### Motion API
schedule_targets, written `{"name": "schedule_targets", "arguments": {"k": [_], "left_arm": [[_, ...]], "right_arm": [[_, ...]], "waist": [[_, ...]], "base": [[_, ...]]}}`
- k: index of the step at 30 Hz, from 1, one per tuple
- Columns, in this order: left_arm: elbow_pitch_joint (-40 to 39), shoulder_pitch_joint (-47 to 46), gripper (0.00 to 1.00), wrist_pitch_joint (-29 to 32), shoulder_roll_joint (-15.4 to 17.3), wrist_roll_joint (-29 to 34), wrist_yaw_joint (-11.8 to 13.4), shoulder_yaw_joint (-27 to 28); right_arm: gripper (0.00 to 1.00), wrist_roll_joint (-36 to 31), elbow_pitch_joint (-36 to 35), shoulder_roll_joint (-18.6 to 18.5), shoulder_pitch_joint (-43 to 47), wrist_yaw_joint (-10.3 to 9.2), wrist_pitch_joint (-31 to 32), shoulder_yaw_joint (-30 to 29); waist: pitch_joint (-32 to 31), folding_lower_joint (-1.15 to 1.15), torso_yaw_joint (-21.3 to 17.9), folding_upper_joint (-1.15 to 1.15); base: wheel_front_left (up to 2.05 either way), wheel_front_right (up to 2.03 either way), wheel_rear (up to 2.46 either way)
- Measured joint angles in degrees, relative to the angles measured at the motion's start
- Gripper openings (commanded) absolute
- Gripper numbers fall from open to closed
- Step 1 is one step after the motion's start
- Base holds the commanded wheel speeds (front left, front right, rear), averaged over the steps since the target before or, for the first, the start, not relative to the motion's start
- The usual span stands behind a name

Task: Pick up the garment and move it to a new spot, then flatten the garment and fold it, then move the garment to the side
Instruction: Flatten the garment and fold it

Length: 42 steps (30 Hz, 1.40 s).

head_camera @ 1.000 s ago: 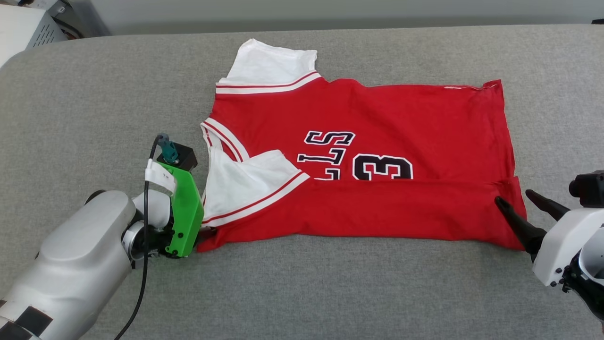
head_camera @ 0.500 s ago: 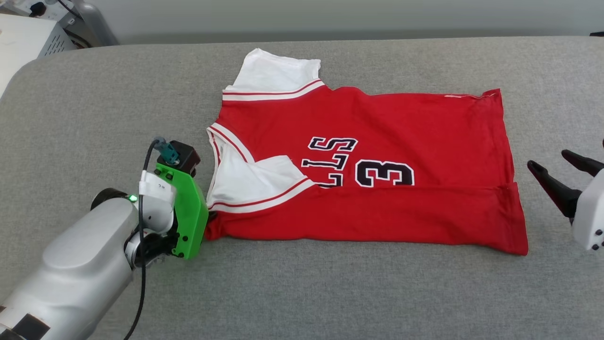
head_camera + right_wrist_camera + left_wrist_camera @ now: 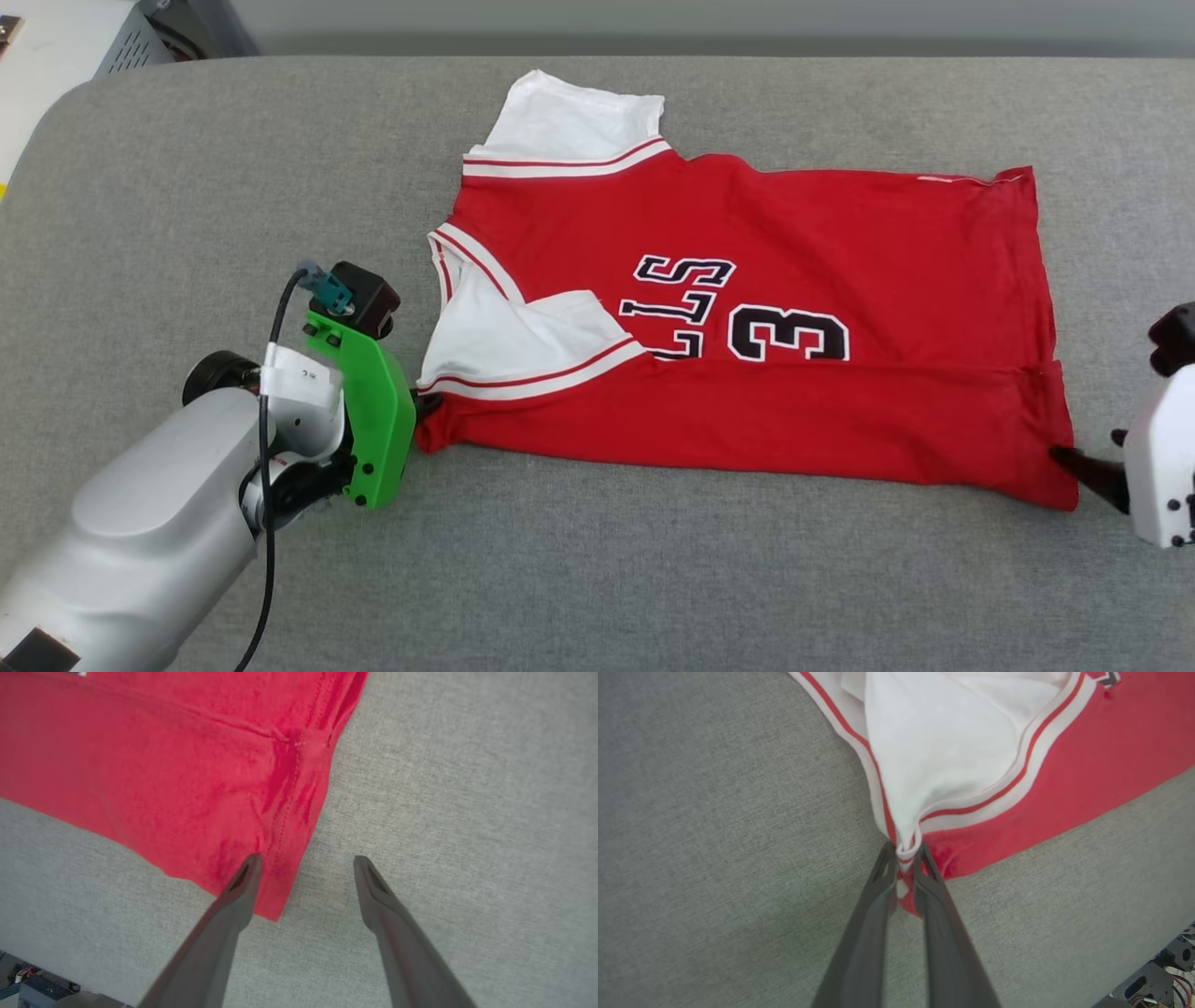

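Note:
The garment [image 3: 794, 233], a red jersey T-shirt with white sleeves and black lettering, lies partly folded on the grey surface, collar to the left. My left gripper [image 3: 903, 851] is shut on the garment's near left corner, pinching the white sleeve trim and red cloth [image 3: 1017, 798] between its fingers; in the head view a dark fingertip shows past the green wrist mount [image 3: 378, 429]. My right gripper [image 3: 303, 863] stands open at the garment's near right corner [image 3: 275, 896], one finger over the red hem, the other over bare grey fabric. One dark fingertip [image 3: 1083, 467] of it touches that corner in the head view.
The grey padded surface [image 3: 653, 579] stretches wide in front of and left of the garment. A pale cabinet with vents [image 3: 121, 37] stands beyond the far left corner. A black cable [image 3: 266, 523] runs along my left arm.
The left gripper closed on the garment's near left corner. The right gripper drew away to the right, then came back to the near right corner. The head camera shifted, moving the whole picture.

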Motion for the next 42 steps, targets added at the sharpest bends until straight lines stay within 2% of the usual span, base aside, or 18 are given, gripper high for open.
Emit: {"name": "schedule_targets", "arguments": {"k": [4, 10, 11, 12, 18, 22, 25, 31, 37, 42], "left_arm": [[-0.01, -0.02, 0.00, -0.81, -0.12, 0.48, 0.04, 0.01], [0.71, 0.00, 0.00, -1.60, -0.20, 0.75, 0.04, -0.20], [0.99, 0.06, 0.00, -2.04, -0.29, 0.79, 0.04, -0.23], [1.15, 0.15, 0.00, -2.08, -0.34, 0.78, 0.04, -0.25], [1.57, 3.28, 0.00, -4.61, 0.24, 0.32, 0.04, -0.07], [-1.57, 5.17, 0.00, -5.77, 2.65, 0.37, 0.22, 0.02], [-5.31, 6.89, 0.00, -5.75, 5.15, 0.37, 1.05, -0.14], [-15.06, 12.68, 0.00, -5.49, 9.48, -0.12, 4.71, -1.01], [-19.59, 17.71, 0.00, -5.49, 10.60, -0.47, 8.58, -2.48], [-17.97, 18.80, 0.00, -6.12, 9.93, -0.75, 9.62, -2.68]], "right_arm": [[1.00, -0.63, 5.21, 3.21, -0.26, 0.00, -2.44, 1.74], [1.00, -0.64, 11.54, 4.67, -2.18, 0.00, -6.03, 3.66], [0.38, -0.36, 11.87, 4.65, -2.40, 0.00, -7.33, 4.53], [0.02, -0.03, 12.12, 4.67, -2.47, 0.00, -8.50, 4.86], [0.00, 3.34, 11.26, 4.25, -3.03, -0.01, -16.08, 6.62], [0.00, 4.36, 7.23, 0.98, -2.32, -0.01, -17.46, 7.34], [0.00, 4.91, 3.60, -1.40, 0.41, -0.01, -18.28, 7.20], [0.00, 6.30, -2.26, -3.58, 9.30, -0.01, -19.08, 3.82], [0.00, 6.38, -4.98, -3.08, 16.81, -0.01, -17.60, -0.02], [0.00, 5.59, -2.79, -0.05, 17.78, -0.01, -16.30, -1.40]], "waist": [[1.45, 0.00, 0.47, 0.00], [2.62, 0.00, 0.82, 0.00], [2.51, 0.00, 0.80, 0.00], [2.37, 0.00, 0.76, 0.00], [-0.27, 0.00, 0.14, 0.00], [-2.69, 0.00, -0.35, 0.00], [-4.58, 0.00, -0.59, 0.00], [-7.48, 0.00, -0.53, 0.00], [-7.12, 0.00, 0.02, 0.00], [-5.23, 0.00, -0.07, 0.00]], "base": [[0.00, 0.00, 0.00], [0.00, 0.00, 0.00], [0.00, 0.00, 0.00], [0.00, 0.00, 0.00], [0.00, 0.00, 0.00], [0.00, 0.00, 0.00], [0.00, 0.00, 0.00], [0.00, 0.00, 0.00], [0.00, 0.00, 0.00], [0.00, 0.00, 0.00]]}}
